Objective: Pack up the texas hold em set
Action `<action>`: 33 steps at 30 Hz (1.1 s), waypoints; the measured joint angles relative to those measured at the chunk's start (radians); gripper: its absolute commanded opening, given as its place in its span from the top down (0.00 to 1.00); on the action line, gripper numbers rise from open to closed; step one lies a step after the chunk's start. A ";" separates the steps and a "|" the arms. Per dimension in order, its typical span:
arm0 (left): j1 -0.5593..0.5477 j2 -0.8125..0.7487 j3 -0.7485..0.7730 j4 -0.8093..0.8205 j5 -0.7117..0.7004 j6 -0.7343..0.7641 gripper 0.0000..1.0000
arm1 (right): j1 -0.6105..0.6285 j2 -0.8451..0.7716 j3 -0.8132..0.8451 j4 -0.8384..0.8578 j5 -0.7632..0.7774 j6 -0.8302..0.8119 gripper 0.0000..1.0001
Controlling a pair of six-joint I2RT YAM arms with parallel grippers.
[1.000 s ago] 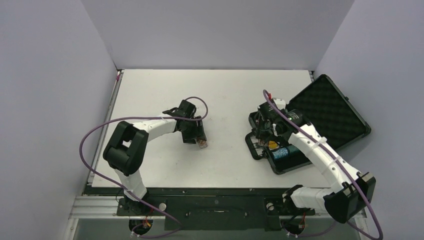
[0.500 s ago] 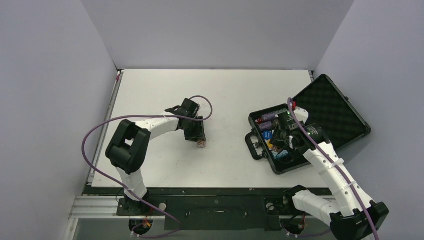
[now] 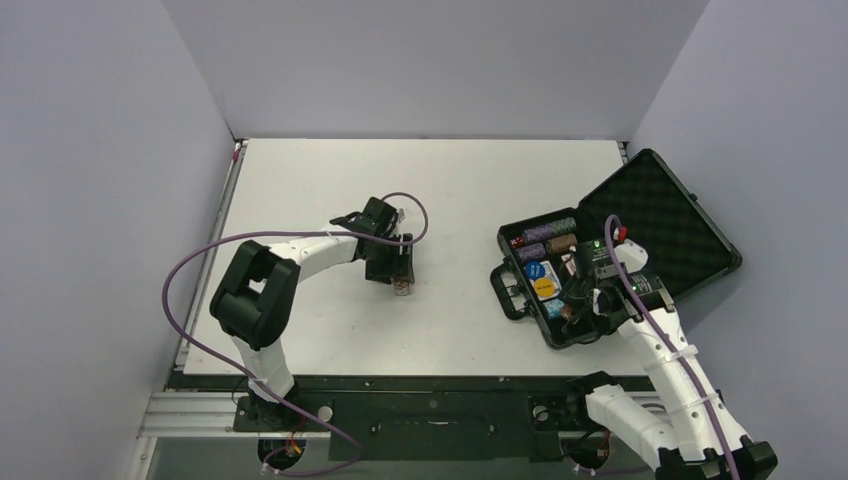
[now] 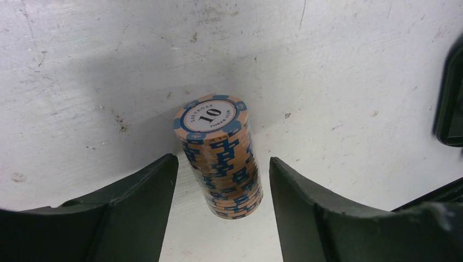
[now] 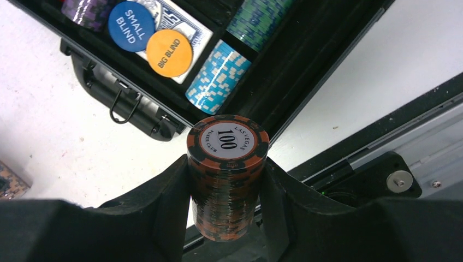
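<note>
The left gripper (image 4: 222, 162) stands with its jaws apart on either side of the "10" chip stack (image 4: 213, 117), peach and blue, upright on the table (image 4: 82, 65) and touching neither finger. The right gripper (image 5: 226, 164) is clamped on the "100" chip stack (image 5: 227, 141), orange and black, over the near end of the open black case (image 3: 655, 220). Inside, a blue disc (image 5: 131, 26) and an orange disc (image 5: 168, 52) lie on a card deck (image 5: 188, 30).

Your white flat tabletop (image 3: 450, 190) is scuffed and flecked with small dark marks; two things sit directly on it; an upright stack of peach-and-blue poker chips (image 4: 219, 158), top chip marked 10, stands left of centre; a black rectangular handled case (image 3: 665, 225) lies open on the right side, well apart from that stack, its foam-lined lid laid back to the right.
</note>
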 measured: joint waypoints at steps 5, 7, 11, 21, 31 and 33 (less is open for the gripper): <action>-0.009 0.000 -0.002 0.000 0.007 0.008 0.56 | -0.036 -0.009 -0.036 -0.010 0.010 0.044 1.00; -0.011 0.000 -0.002 0.000 0.008 0.016 0.62 | -0.054 -0.014 -0.057 -0.010 0.012 0.060 1.00; -0.014 0.000 -0.002 0.002 0.014 0.026 0.72 | -0.085 -0.015 -0.097 -0.006 0.012 0.087 1.00; -0.032 -0.006 -0.013 0.006 0.032 0.055 0.85 | -0.175 0.011 -0.188 0.054 -0.039 0.108 1.00; -0.060 -0.078 -0.103 0.011 0.053 0.071 0.86 | -0.262 0.087 -0.223 0.159 -0.117 0.080 1.00; -0.064 -0.089 -0.115 0.011 0.053 0.074 0.87 | -0.274 0.094 -0.228 0.176 -0.132 0.076 1.00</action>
